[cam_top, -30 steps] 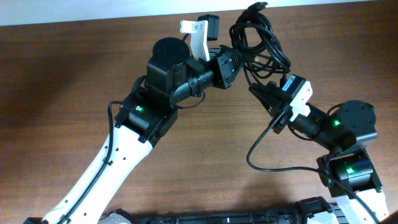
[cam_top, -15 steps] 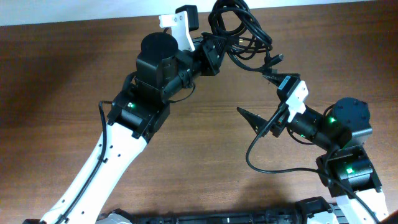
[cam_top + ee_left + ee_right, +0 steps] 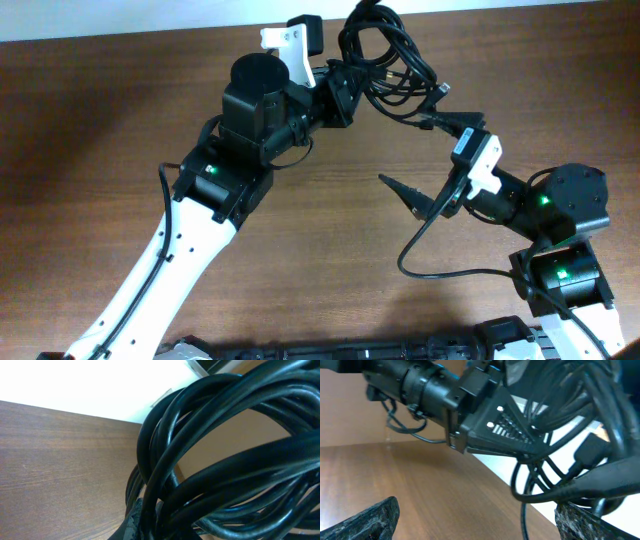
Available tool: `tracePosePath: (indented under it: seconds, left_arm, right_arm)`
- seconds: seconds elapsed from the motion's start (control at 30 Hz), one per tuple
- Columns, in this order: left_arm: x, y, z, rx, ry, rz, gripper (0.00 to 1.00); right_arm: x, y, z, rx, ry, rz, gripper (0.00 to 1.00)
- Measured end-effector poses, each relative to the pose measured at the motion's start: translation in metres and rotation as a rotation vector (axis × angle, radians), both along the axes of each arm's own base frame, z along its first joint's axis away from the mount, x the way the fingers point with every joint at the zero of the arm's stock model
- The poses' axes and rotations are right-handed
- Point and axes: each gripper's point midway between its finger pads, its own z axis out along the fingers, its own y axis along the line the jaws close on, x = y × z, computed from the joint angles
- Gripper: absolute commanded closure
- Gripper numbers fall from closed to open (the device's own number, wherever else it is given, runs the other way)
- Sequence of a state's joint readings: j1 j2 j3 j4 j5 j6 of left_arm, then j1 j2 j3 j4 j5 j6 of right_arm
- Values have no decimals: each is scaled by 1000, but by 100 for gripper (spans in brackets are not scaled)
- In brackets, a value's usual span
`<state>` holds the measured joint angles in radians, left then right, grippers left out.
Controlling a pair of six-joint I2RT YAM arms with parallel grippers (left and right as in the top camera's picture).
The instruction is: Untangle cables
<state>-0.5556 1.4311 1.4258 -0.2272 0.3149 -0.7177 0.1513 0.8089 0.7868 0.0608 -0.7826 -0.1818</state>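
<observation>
The cables [image 3: 388, 52] are a tangled bundle of black loops at the table's far edge, with a plug end [image 3: 440, 92] sticking out to the right. My left gripper [image 3: 345, 92] is shut on the bundle's left side; in the left wrist view the cables [image 3: 225, 450] fill the frame right above one finger [image 3: 134, 519]. My right gripper [image 3: 425, 155] stands wide open just below and right of the bundle, holding nothing. In the right wrist view the cables [image 3: 580, 415] hang past its right fingertip [image 3: 585, 522], one strand resting close to it.
The table's far edge [image 3: 500, 12] runs just behind the bundle, with a white surface beyond it. The left arm [image 3: 225, 170] crosses the middle-left of the table, and the right arm's base [image 3: 560, 270] sits at the lower right with its own wire looping beside it.
My right gripper has gone from shut to wide open, letting go of the cable. The left gripper carried the bundle left and toward the far edge.
</observation>
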Motion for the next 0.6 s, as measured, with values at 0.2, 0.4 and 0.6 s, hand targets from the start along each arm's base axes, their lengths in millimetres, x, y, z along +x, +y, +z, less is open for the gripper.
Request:
tracePosePath:
  seconds: [0.2,0.4,0.6]
  left_arm:
    - [-3,-2,0,20,-27,-30,100]
    - [-12,-9,1,10,-24,-93,100]
    - [-25,-18,3,-11,-14,-186,100]
  right_arm:
    - [4,-3,1,2,-5,-26,1]
    - [8,-6,1,3,-4,-60,1]
    - [9,-7,2,3,-8,-64,1]
